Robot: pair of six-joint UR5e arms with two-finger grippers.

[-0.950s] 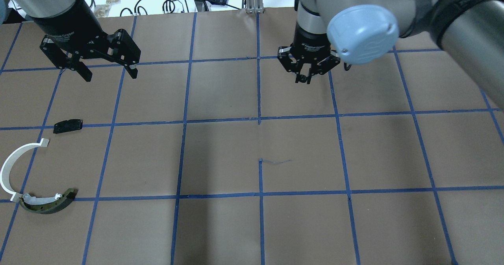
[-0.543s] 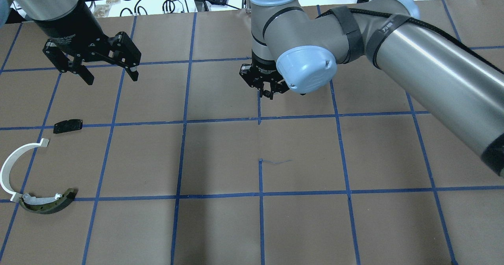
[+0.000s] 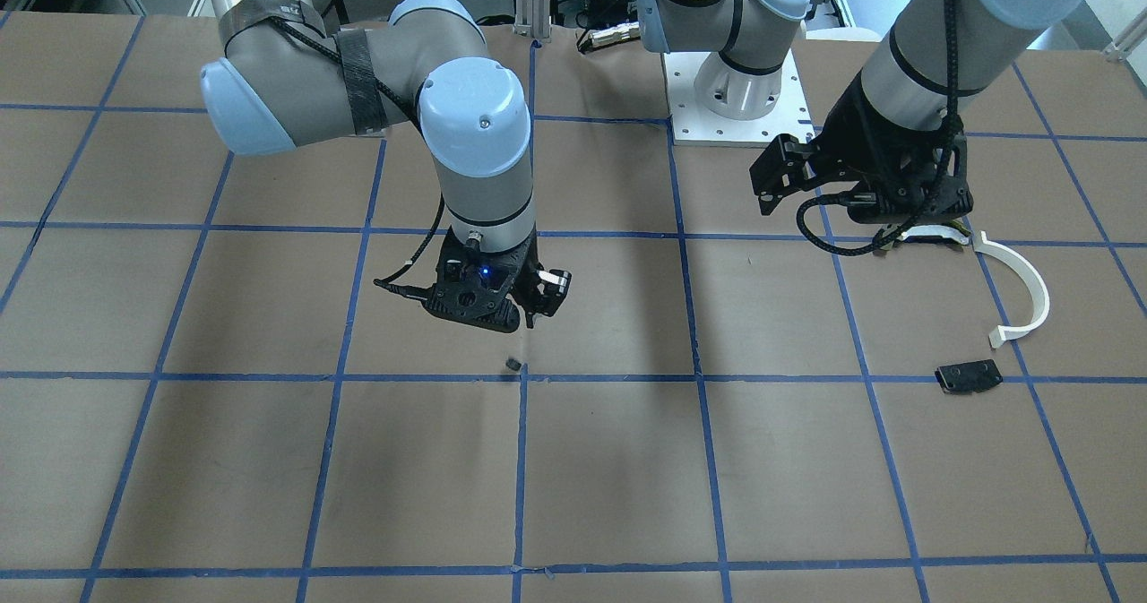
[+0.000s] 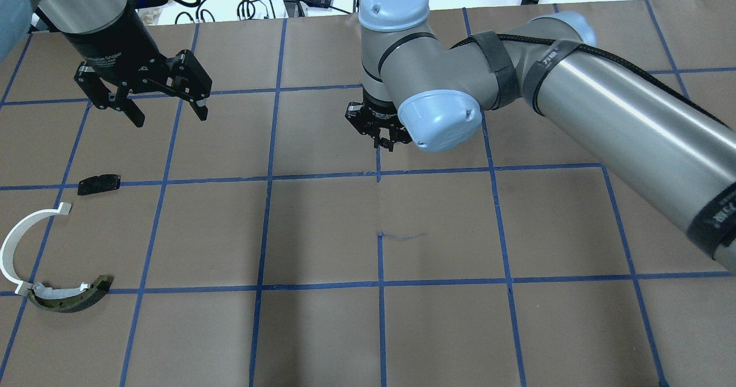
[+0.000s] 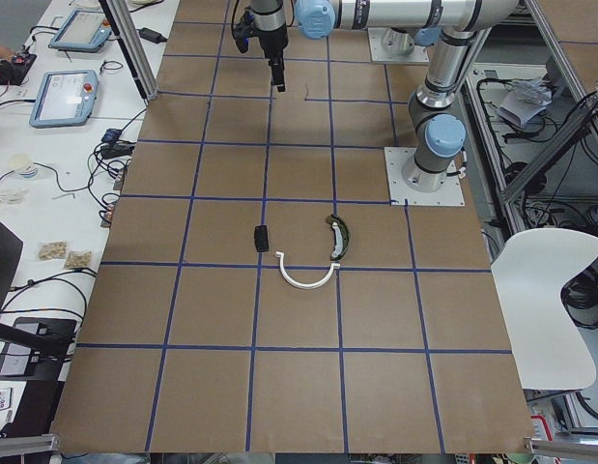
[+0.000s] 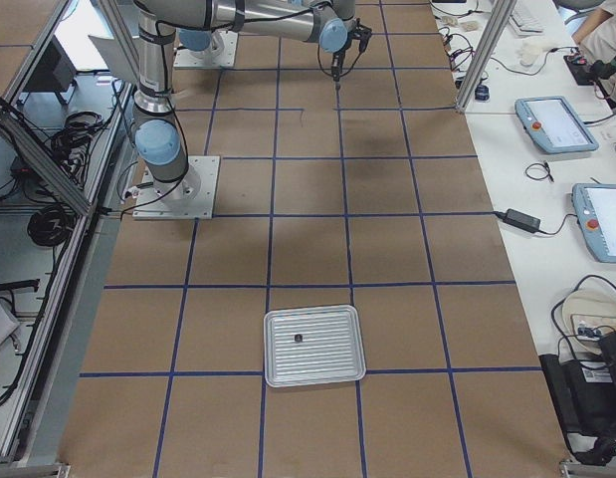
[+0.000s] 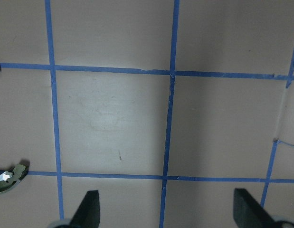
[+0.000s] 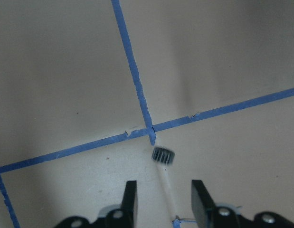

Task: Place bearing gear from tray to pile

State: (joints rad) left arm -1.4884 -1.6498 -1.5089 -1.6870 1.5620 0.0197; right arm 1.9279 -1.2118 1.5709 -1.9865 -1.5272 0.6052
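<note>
The brown papered table point(image 4: 322, 329) takes up most of what I can see, gridded in blue tape. The right arm point(image 4: 604, 105) stretches in over its middle. The left arm point(image 4: 92, 7) hangs over its own side.

Far off at the right end sits the metal tray point(image 6: 332, 360), with one small dark part point(image 6: 299, 339) lying in it.

The pile point(image 4: 69, 302) is on the left arm's side: a white half-ring strip point(image 4: 11, 243), an olive-and-white curved piece point(image 4: 86, 296) touching the strip's end, and a black plate point(image 4: 99, 184) a little apart.

The left gripper point(image 4: 171, 120) is spread wide and holds nothing. The right gripper point(image 8: 164, 185) has its fingers parted, with nothing between them.

The bearing gear point(image 3: 513, 364) is just under it, loose, beside a tape crossing point(image 8: 149, 129). It looks blurred in the wrist view, so I can't tell whether it has settled.

By my reckoning the job is about half done. The gear is out of the tray and at mid-table, but well apart from the pile. It needs picking up and carrying over there, likely by the left arm.
</note>
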